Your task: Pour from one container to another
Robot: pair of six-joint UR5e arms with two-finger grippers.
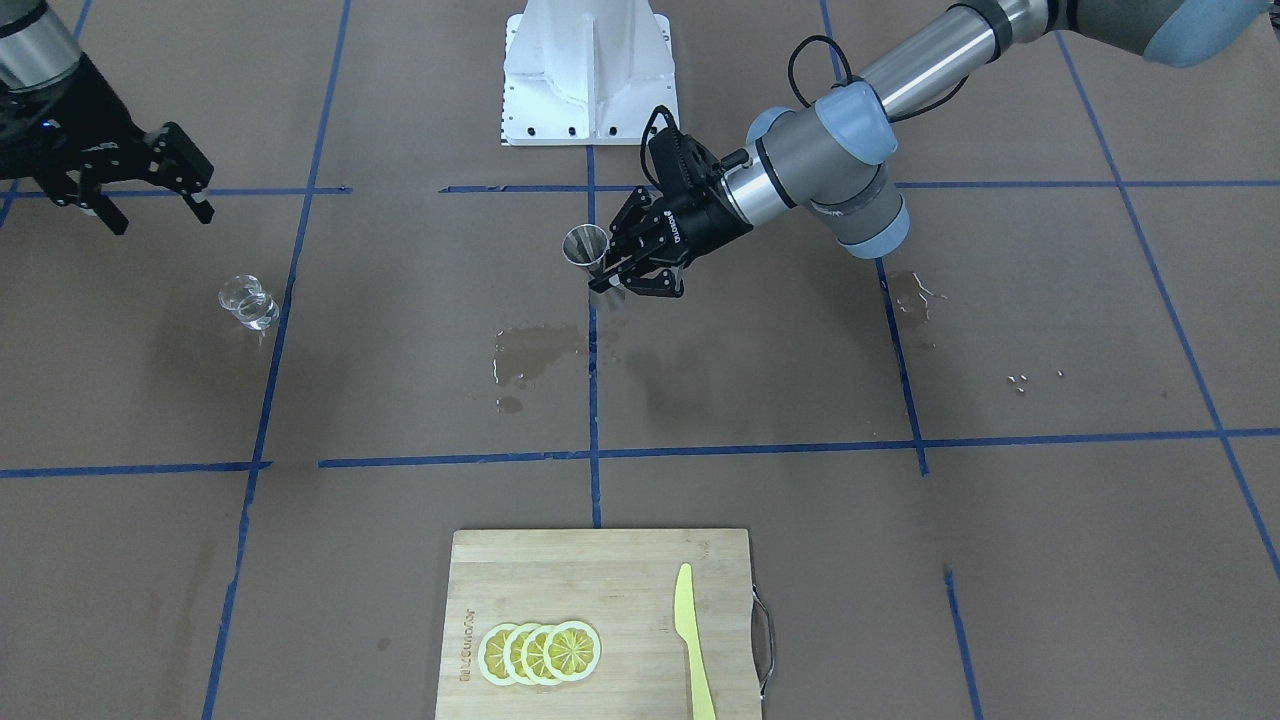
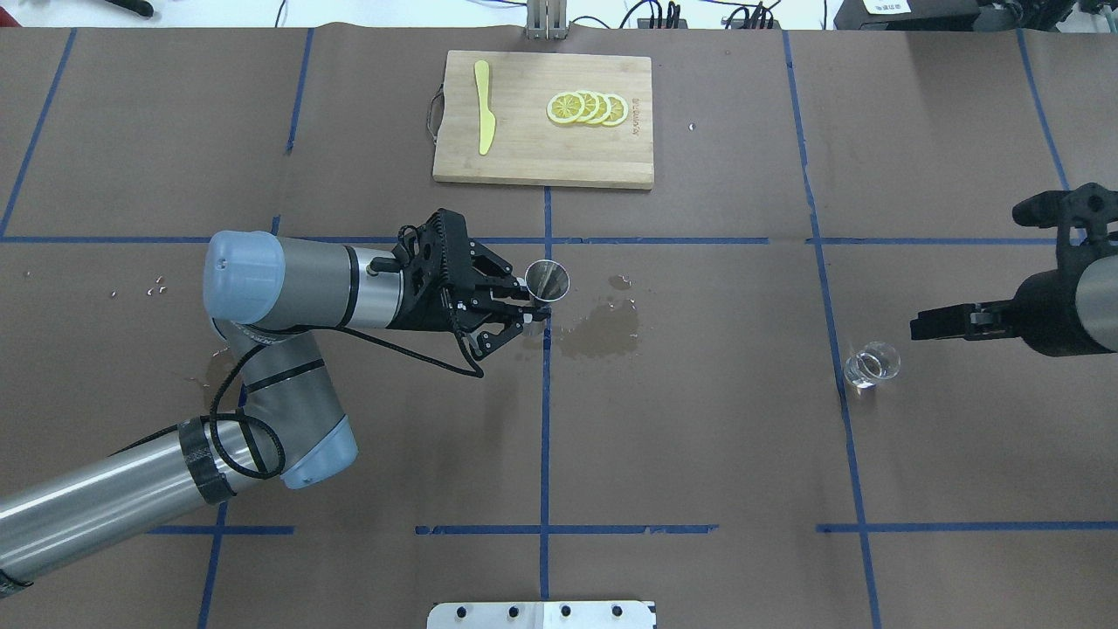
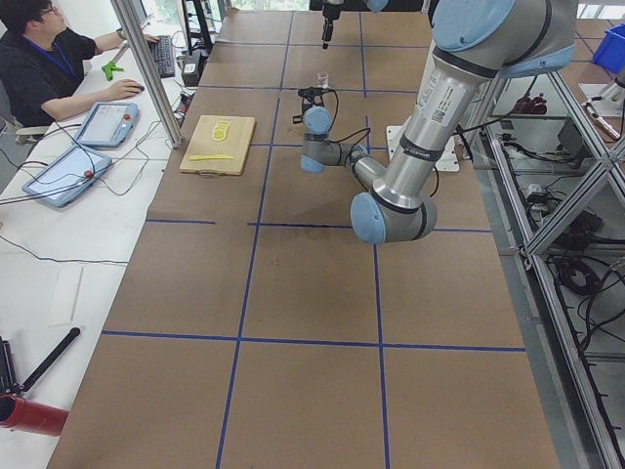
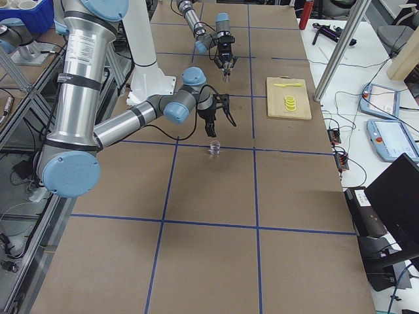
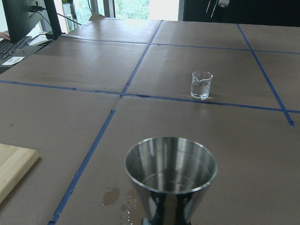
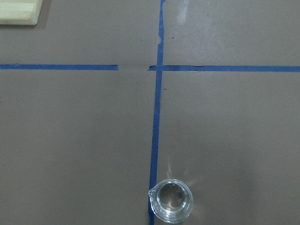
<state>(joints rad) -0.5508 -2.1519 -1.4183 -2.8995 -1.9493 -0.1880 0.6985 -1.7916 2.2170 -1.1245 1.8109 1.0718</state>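
Note:
The steel jigger [image 1: 585, 245] stands upright just above the table's middle, its open cone [image 5: 171, 173] at the lower middle of the left wrist view. My left gripper [image 2: 534, 309] is shut on its waist from the side. The clear glass cup [image 2: 872, 367] stands alone on the paper far to the right, on a blue tape line, and some clear liquid seems to be in it [image 5: 201, 84]. My right gripper [image 1: 160, 218] hangs open above and behind the cup [image 1: 248, 302], apart from it. In the right wrist view the cup [image 6: 171, 200] sits at the lower edge.
A wet patch [image 2: 603, 328] darkens the paper just beside the jigger. A wooden cutting board [image 2: 524, 157] with lemon slices [image 2: 587, 107] and a yellow knife [image 2: 484, 105] lies at the far edge. The white robot base [image 1: 590, 70] is at the near side.

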